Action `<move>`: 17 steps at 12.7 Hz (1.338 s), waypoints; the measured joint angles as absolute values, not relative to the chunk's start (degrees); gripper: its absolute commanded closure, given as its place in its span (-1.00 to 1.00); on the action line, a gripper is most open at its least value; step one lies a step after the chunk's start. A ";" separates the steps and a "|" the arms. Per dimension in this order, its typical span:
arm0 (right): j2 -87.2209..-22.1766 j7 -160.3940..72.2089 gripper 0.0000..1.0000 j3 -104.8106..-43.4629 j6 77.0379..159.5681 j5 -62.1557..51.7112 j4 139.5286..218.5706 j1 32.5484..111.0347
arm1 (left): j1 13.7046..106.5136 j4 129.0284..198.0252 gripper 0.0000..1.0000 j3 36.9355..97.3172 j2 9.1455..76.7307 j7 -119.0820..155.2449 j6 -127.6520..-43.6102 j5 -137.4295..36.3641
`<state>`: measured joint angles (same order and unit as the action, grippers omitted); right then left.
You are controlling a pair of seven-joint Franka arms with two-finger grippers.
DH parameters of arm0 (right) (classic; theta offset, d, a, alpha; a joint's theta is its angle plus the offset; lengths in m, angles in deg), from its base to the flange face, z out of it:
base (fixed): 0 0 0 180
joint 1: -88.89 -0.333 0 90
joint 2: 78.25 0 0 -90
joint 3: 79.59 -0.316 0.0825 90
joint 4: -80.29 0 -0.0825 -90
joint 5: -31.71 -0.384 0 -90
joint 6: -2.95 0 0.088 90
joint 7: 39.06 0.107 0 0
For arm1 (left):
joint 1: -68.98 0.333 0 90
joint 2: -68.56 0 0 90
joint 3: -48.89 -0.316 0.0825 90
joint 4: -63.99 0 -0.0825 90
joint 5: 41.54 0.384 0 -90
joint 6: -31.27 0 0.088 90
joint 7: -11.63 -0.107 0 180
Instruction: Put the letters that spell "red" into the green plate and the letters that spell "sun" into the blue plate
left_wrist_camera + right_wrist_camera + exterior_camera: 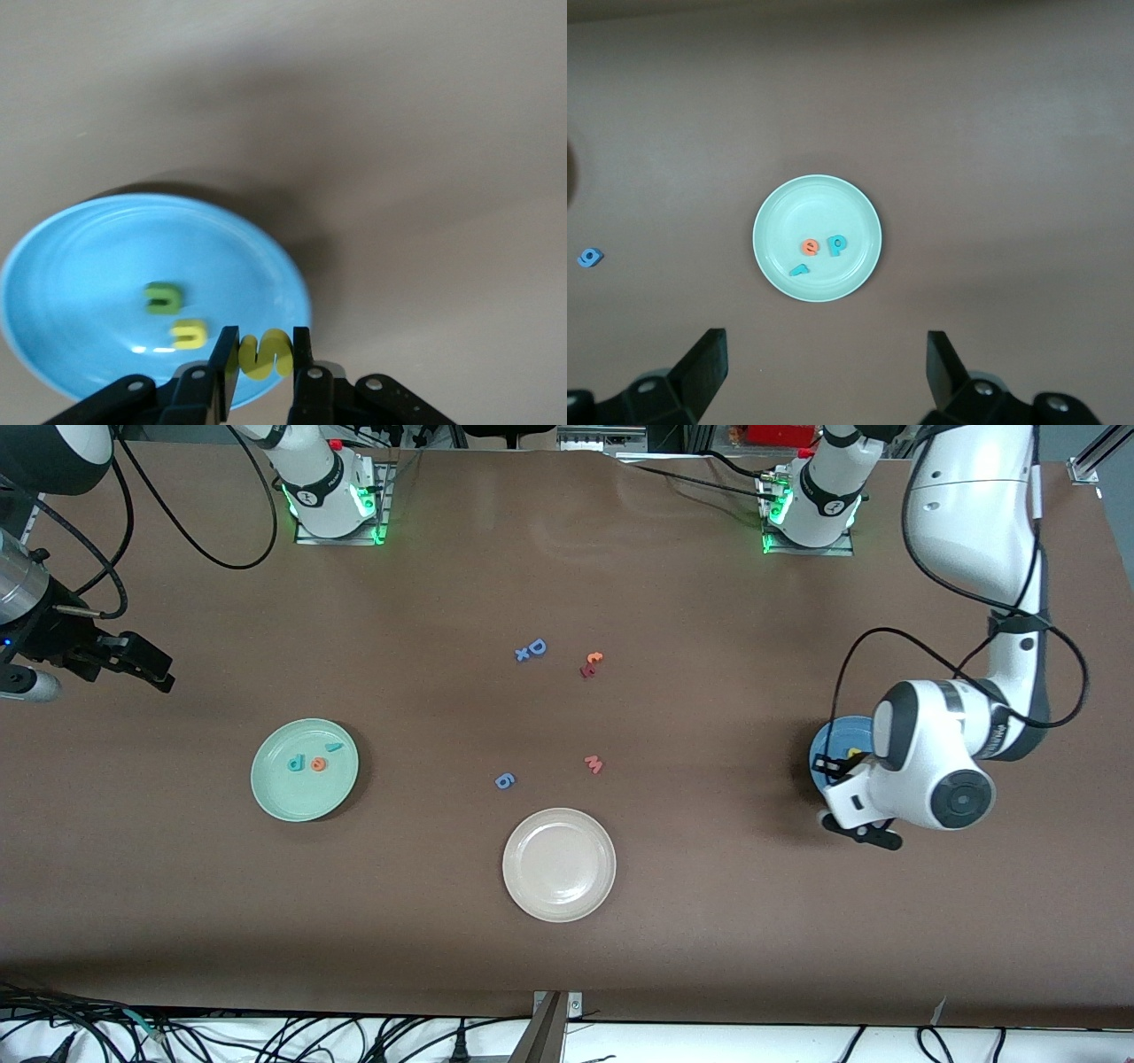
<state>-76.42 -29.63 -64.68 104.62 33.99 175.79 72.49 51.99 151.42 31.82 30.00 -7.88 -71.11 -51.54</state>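
The blue plate (834, 737) (97, 248) lies at the left arm's end of the table. Just over its rim, my left gripper (842, 762) (264, 356) is shut on the yellow "s" (266, 350). Inside the plate lie the green "n" (162, 297) and the yellow "u" (189, 334). The green plate (270, 784) (833, 204) holds the teal "r" (333, 747) (799, 269), orange "e" (319, 763) (808, 247) and teal-blue "d" (297, 763) (836, 243). My right gripper (146, 664) (826, 363) waits open and empty, raised at the right arm's end of the table.
A cream-white plate (558, 864) sits nearest the front camera. Loose letters lie mid-table: a blue "D" with a small "x" (532, 648), a red and orange pair (591, 664), a pink "w" (594, 763) and a blue "g" (504, 781) (590, 258).
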 measured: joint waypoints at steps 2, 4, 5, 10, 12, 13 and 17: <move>-76.42 -29.65 -0.99 -64.68 104.62 33.99 175.79 72.50 | 53.66 151.88 0.31 31.86 29.99 -8.99 -71.11 -50.14; -76.42 -29.68 -0.99 -64.68 104.62 33.99 175.79 72.52 | 54.19 152.32 -0.99 31.87 29.91 -9.13 -71.20 -49.05; -76.42 -29.68 -0.99 -64.68 104.62 33.99 175.79 72.52 | 54.45 152.32 -1.00 31.93 29.86 -9.13 -71.33 -49.02; -76.42 -29.68 -0.99 -64.66 104.62 33.99 175.79 72.56 | 55.56 149.13 -1.00 32.43 30.00 -9.10 -72.34 -49.02; -76.42 -29.68 -0.99 -64.66 104.62 33.99 175.79 72.57 | 55.37 145.94 -1.00 32.59 30.26 -9.05 -72.31 -49.02; -76.42 -29.68 -0.99 -64.66 104.62 33.99 175.79 72.58 | 55.35 144.77 -1.00 32.60 30.65 -9.04 -72.27 -49.02; -76.42 -29.69 -0.99 -64.66 104.62 33.99 175.79 72.58 | 55.41 143.82 -1.00 32.54 33.48 -9.04 -72.11 -49.02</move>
<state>-76.42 -29.69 -64.66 104.62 33.99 175.79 72.58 55.41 143.82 32.54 33.48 -9.04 -72.11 -49.02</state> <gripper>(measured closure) 0.004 0.000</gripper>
